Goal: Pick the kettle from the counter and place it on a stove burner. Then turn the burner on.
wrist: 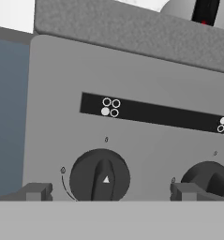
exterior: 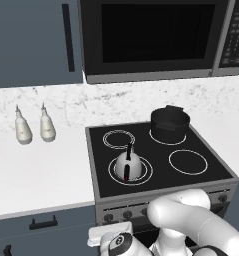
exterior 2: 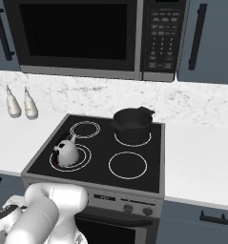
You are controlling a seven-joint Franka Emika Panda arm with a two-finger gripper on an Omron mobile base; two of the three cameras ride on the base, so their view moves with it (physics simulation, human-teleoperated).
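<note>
Two white bottles (exterior: pixel 23 127) are seen on the table (exterior: pixel 36 172) at left. The kettle (exterior: pixel 127 164) is set on the stove burner (exterior: pixel 142 175). End effector (wrist: pixel 106 192) fingers are held apart, flanking a dark knob (wrist: pixel 100 177), untouched.

2 white bottles (exterior: pixel 34 126) stand side by side at the backsplash; a black pot (exterior: pixel 169 123) sits back right; microwave (exterior: pixel 153 37) above, knobs (wrist: pixel 100 177) below.
</note>
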